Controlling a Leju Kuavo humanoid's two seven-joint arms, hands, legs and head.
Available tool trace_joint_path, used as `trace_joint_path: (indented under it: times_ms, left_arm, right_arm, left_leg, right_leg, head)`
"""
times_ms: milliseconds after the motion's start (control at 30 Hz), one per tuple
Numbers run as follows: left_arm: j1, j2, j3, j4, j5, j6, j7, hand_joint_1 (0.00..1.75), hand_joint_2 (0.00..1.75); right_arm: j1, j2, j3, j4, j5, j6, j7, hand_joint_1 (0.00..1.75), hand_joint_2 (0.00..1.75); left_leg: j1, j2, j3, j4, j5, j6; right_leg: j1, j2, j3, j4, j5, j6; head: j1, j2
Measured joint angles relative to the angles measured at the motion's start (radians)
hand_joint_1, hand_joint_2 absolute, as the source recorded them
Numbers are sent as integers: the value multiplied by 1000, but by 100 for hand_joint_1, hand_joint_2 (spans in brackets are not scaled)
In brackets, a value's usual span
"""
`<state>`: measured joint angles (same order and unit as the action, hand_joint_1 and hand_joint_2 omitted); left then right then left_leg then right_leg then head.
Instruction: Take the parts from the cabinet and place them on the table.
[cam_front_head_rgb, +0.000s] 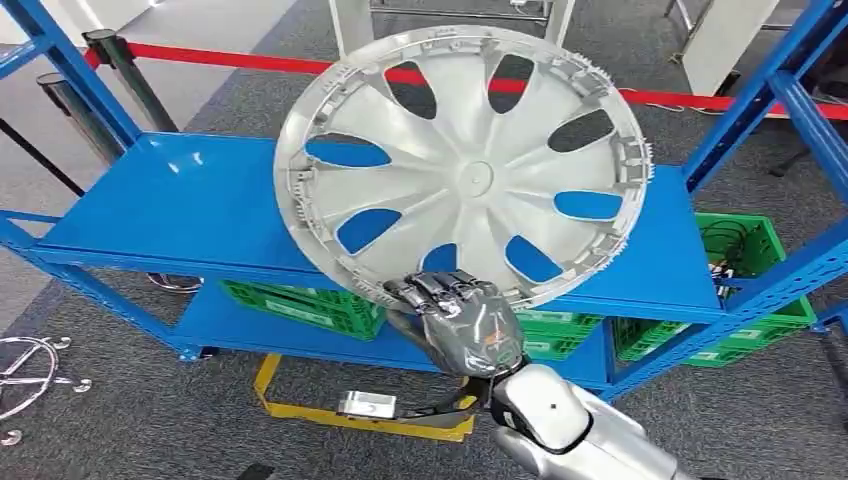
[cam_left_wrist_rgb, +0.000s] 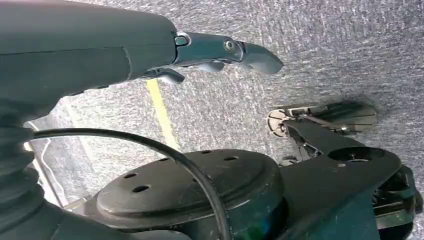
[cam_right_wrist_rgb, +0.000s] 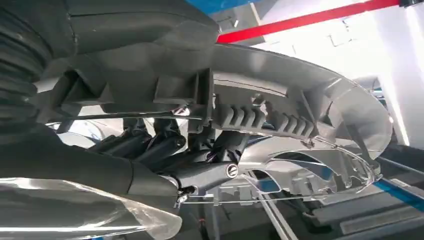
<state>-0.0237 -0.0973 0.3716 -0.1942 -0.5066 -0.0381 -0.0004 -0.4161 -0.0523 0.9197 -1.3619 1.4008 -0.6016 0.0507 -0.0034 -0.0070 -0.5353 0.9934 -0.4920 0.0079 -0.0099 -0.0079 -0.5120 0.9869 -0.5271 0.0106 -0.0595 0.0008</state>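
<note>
the right hand (cam_front_head_rgb: 455, 312) sits low in the middle of the head view and pinches the bottom rim of the hubcap (cam_front_head_rgb: 462, 165) – dark fingers on the front face, thumb behind. the hubcap fills the middle and top of that frame. it stands up from the hand and leans a bit, and it looks lifted off the blue shelf (cam_front_head_rgb: 170, 210), which spreads out behind it from left to right. so the hubcap is all above the hand, and the hand holds it by one low edge only. my guess is that the next move – bringing it away from the shelf and over to a table – depends on that: a big flat disc held at one edge could tip or turn in the fingers. green crates (cam_front_head_rgb: 300, 305) sit on the lower shelf, and a red rope (cam_front_head_rgb: 230, 60) runs along the top of the frame. the right wrist view shows from close up the ribbed edge of the hubcap (cam_right_wrist_rgb: 280, 120) with the fingers (cam_right_wrist_rgb: 150, 145) curled under it. the left hand (cam_left_wrist_rgb: 150, 55) shows in its own wrist view at the top left, over grey carpet, with its fingers straight and nothing in them. it hangs down out of the way, so the right hand is the one near the hubcap.
</note>
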Motion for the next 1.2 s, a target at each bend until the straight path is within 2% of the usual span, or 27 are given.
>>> trace_joint_path:
  times_ms: [367,400,467,500,533,600,633,667,700,733,767,800,833,867,900,967,1000,1033,1133,1167,1200]
  left_arm:
    - [-3,3,-8,0,-25,0,0,0,175]
    - [-4,9,-8,0,-27,0,0,0,175]
    - [-6,9,-9,0,-29,0,0,0,175]
    - [-6,8,-9,0,-29,0,0,0,175]
    - [-6,8,-10,0,-29,0,0,0,175]
    - [-6,9,-10,0,-30,0,0,0,175]
    - [-6,9,-11,0,-30,0,0,0,175]
    - [-5,9,-11,0,-30,0,0,0,175]
    - [-6,9,-12,0,-30,0,0,0,175]
    - [-6,9,-14,0,-30,0,0,0,175]
    - [-7,9,-16,0,-32,0,0,0,175]
    - [-7,10,-18,0,-35,0,0,0,175]
    - [-8,16,-18,0,-37,0,0,0,175]
    - [-10,16,-19,0,-39,-1,0,0,175]
    - [-10,17,-19,0,-40,-1,-3,0,175]
    - [-10,18,-19,0,-43,-1,-4,0,175]
    - [-11,19,-19,0,-45,-1,-5,0,175]
    - [-11,20,-19,0,-47,-1,-6,0,175]
    - [-17,23,-19,0,-47,-4,-12,0,175]
    - [-18,23,-19,0,-48,-4,-13,0,175]
    - [-18,23,-20,0,-48,-4,-13,0,175]
  right_arm:
    - [0,-2,16,-7,15,-13,9,175,175]
    - [-1,-2,16,-8,18,-16,11,175,175]
    - [-2,-1,16,-17,21,-17,16,175,175]
    - [-1,-1,15,-21,22,-18,17,175,175]
    - [-4,-1,15,-22,22,-19,17,175,175]
    - [-2,-2,15,-22,25,-22,17,175,175]
    - [0,-2,15,-22,25,-22,17,175,175]
    - [1,-2,16,-22,25,-22,17,175,175]
    - [1,-3,16,-22,24,-22,18,175,175]
    - [1,-3,16,-22,24,-22,18,175,175]
    - [1,-3,15,-23,24,-22,22,175,175]
    - [0,-3,13,-24,25,-22,24,175,175]
    - [0,-4,13,-24,26,-22,24,175,175]
    - [2,-5,12,-29,28,-24,24,175,175]
    - [7,-6,11,-32,32,-25,26,175,175]
    - [10,-8,5,-38,32,-26,34,175,175]
    - [11,-10,0,-42,34,-26,36,175,175]
    - [12,-10,-6,-45,37,-27,37,175,175]
    - [17,-13,-14,-56,45,-36,39,175,175]
    - [18,-14,-14,-56,47,-37,39,175,175]
    - [20,-15,-14,-57,49,-37,39,175,175]
  left_leg:
    - [0,0,0,1,0,0]
    - [-6,-1,-2,9,-2,9]
    - [-2,0,6,-20,11,20]
    - [5,1,16,-35,20,21]
    - [7,1,18,-40,23,27]
    - [7,1,17,-39,21,29]
    - [7,1,17,-37,21,29]
    - [8,0,17,-35,21,28]
    - [9,-2,17,-32,18,24]
    - [12,-5,17,-26,14,17]
    - [16,-9,18,-17,7,8]
    - [18,-10,14,-2,-4,-3]
    - [13,-13,3,9,-9,-12]
    - [13,-14,-13,26,-6,-18]
    - [15,-14,-17,25,-4,-21]
    - [16,-14,-21,25,-3,-28]
    - [18,-10,-23,33,-21,-32]
    - [17,-5,-36,69,-55,-34]
    - [16,-5,-108,289,-171,-36]
    - [14,-5,-111,326,-182,-35]
    - [12,-5,-91,312,-168,-32]
  right_leg:
    - [0,0,0,-1,0,0]
    - [-6,-3,1,-7,7,11]
    - [-1,-3,6,-18,10,17]
    - [-2,1,-4,-6,-5,16]
    - [-1,5,-28,39,-32,15]
    - [-5,7,-120,218,-100,20]
    - [-7,6,-162,288,-117,24]
    - [-9,6,-183,311,-111,27]
    - [-13,6,-179,287,-81,29]
    - [-18,6,-157,225,-34,33]
    - [-23,6,-119,136,21,36]
    - [-28,8,-88,59,49,42]
    - [-22,22,-75,63,35,43]
    - [-22,22,-80,51,30,28]
    - [-20,22,-90,59,32,23]
    - [-18,20,-94,67,35,16]
    - [-22,13,-95,62,38,4]
    - [-21,12,-97,62,41,-3]
    - [-13,0,-108,62,47,-17]
    - [-10,-2,-111,62,50,-21]
    - [-9,-2,-115,62,54,-23]
  head:
    - [0,0]
    - [-1,0]
    - [0,0]
    - [0,0]
    - [2,0]
    - [3,0]
    - [3,0]
    - [3,0]
    - [3,0]
    - [3,0]
    - [3,0]
    - [3,0]
    - [7,0]
    - [8,0]
    - [1,0]
    - [0,0]
    - [1,0]
    - [-3,0]
    - [-3,0]
    - [-3,0]
    - [-4,0]
